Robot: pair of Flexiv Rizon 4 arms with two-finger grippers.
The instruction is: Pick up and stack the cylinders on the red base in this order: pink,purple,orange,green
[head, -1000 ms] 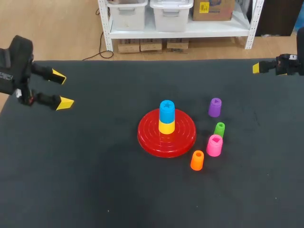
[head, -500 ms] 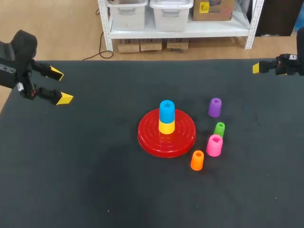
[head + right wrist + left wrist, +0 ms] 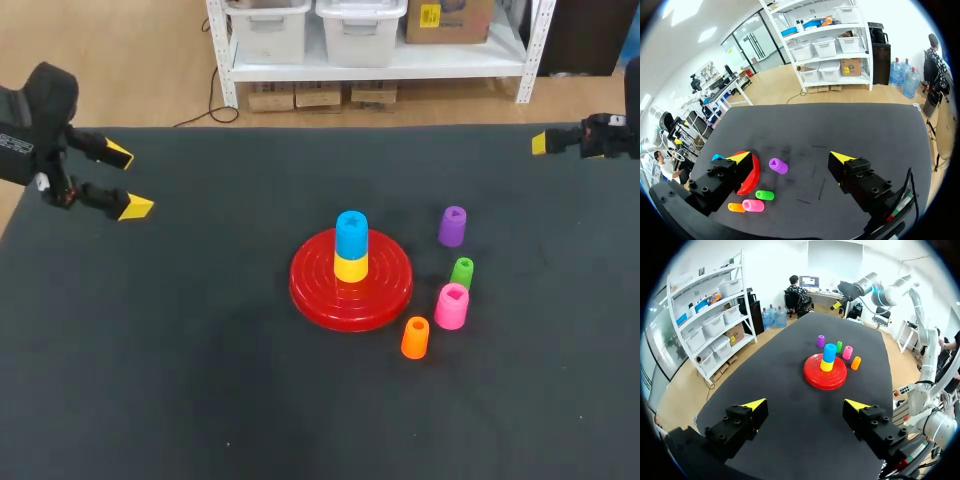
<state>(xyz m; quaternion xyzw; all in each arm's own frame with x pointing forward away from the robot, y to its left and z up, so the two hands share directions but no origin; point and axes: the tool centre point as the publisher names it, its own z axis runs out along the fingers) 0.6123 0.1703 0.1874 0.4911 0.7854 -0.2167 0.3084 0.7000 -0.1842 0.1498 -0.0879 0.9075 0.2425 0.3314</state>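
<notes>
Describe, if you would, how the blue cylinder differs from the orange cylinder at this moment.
Place: the blue cylinder is stacked on the yellow cylinder at the middle of the red base, while the orange cylinder stands on the table beside the base's rim.
Size: the blue cylinder looks wider than the orange cylinder.
Shared: both stand upright.

A round red base (image 3: pixel 308 288) holds a yellow cylinder (image 3: pixel 351 269) with a blue cylinder (image 3: pixel 351 236) stacked on top. Beside the base stand four upright cylinders: purple cylinder (image 3: pixel 452 226) farthest back, then green cylinder (image 3: pixel 462 272), pink cylinder (image 3: pixel 451 306) and orange cylinder (image 3: pixel 415 338) nearest.
</notes>
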